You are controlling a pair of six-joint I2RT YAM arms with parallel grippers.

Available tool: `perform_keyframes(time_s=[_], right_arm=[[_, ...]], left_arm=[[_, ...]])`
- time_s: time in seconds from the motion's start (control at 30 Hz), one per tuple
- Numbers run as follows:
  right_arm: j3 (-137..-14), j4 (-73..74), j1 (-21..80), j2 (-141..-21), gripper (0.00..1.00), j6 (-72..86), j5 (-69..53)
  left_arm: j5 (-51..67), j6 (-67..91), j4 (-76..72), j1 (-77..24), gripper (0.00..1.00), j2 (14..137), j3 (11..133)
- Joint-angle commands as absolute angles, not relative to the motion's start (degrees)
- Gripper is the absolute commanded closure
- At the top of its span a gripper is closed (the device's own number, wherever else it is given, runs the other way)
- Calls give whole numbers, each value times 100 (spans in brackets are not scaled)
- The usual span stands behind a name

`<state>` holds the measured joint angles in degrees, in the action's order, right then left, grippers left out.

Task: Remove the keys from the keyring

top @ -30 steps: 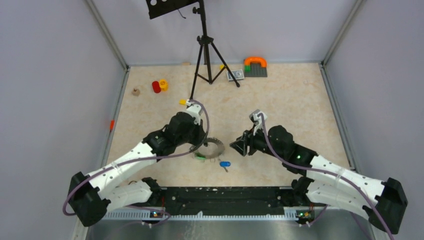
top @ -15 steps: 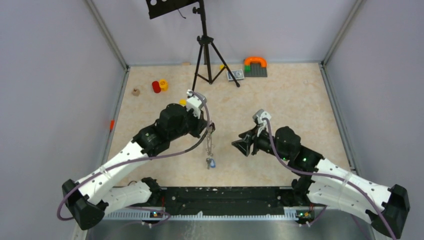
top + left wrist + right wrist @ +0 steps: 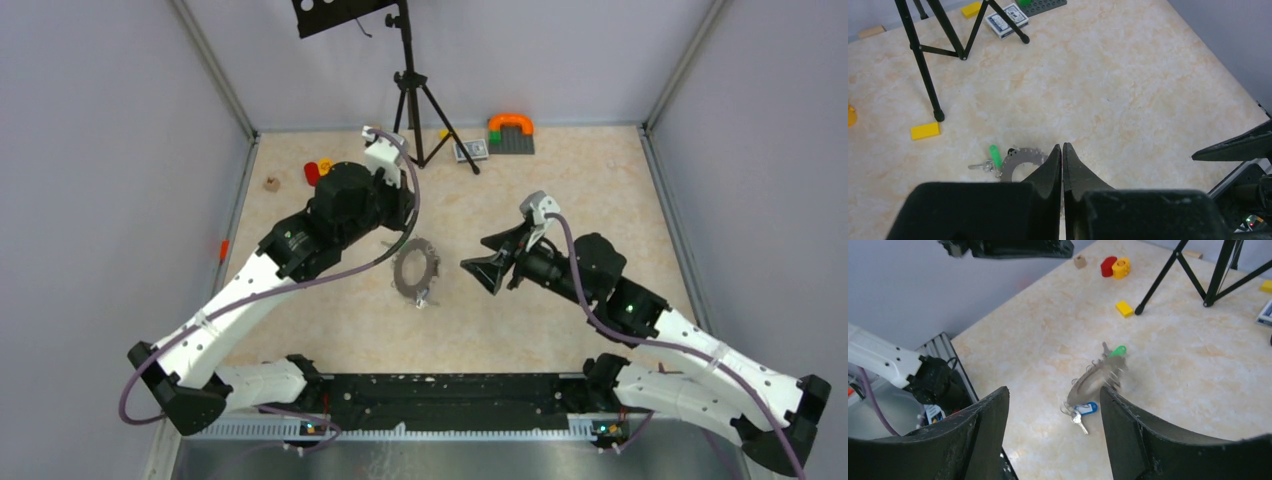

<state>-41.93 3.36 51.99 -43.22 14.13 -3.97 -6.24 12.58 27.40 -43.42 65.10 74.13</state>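
Grey metal keyring (image 3: 1092, 381), tilted and blurred in the right wrist view, is over the marbled tabletop (image 3: 600, 200) between the two arms. A green-tagged key (image 3: 1118, 350) and a blue-tagged key (image 3: 1089, 408) hang on it. The left gripper (image 3: 1062, 147) is pressed together with nothing visible between its fingers. The right gripper (image 3: 1054, 392) is spread wide, clear of the ring.

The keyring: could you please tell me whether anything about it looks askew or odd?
Yes. The keyring looks tilted rather than lying flat, smeared in the right wrist view as if moving, with keys hanging at its lower end. The left gripper is shut near it; whether it holds the keyring is unclear.
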Motion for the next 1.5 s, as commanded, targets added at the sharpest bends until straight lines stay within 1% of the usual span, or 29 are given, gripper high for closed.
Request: perform_keyframes(time_s=[0.0,0.13,0.2,0.23,0.3,0.37,0.43,0.5,0.6,0.7,0.83,0.9,0.93,1.07,1.23,1.33,1.47], right_arm=[[-4816,513,5230,-4418,33,1586,-459],[-4887,724,5233,-4452,33,1582,-218],[-4876,1090,5230,-4468,33,1767,72],[-4834,1281,5236,-4505,33,1897,329],[-4711,1687,5224,-4602,33,2186,716],[-4622,1934,5146,-4795,33,2524,808],[-4505,1942,4927,-5036,33,2868,596],[-4369,1795,4637,-5328,33,3148,279],[-4347,1546,4097,-5994,33,3334,34],[-4583,1219,3750,-6860,35,3326,-168],[-4947,574,3374,-8134,38,3283,-308],[-5088,255,3099,-8687,39,3409,-566],[-5118,74,2946,-8937,40,3513,-726],[-5065,-997,2483,-9630,41,3713,-1282],[-4924,-1757,2225,-10163,41,3934,-1687],[-4770,-2279,2119,-10387,43,4026,-1919],[-4750,-2586,2077,-10731,47,4048,-2307]], left_arm=[[-705,1463,2990,-4333,100,6830,8043],[-979,1538,3284,-4329,100,6975,8233],[-1330,1645,3349,-4317,100,6931,7925],[-1501,1829,3341,-4285,98,6889,7704],[-1586,2220,3357,-4123,85,6825,7303],[-1667,2562,3329,-3986,68,6733,6880],[-1587,2772,3088,-3831,57,6575,6395],[-1422,2946,2789,-3638,42,6498,5933],[-958,3207,2482,-3219,34,6596,5531],[-566,3321,2351,-2936,27,6836,5388],[-445,3297,2150,-2757,20,7146,5258],[-317,3310,2001,-2654,16,7276,5191],[-230,3325,1924,-2604,14,7315,5151],[231,3380,1518,-2448,14,7318,4957],[354,3384,1198,-2393,16,7413,4746],[541,3405,1121,-2379,21,7636,4734],[829,3516,1043,-2377,33,8114,4725]])
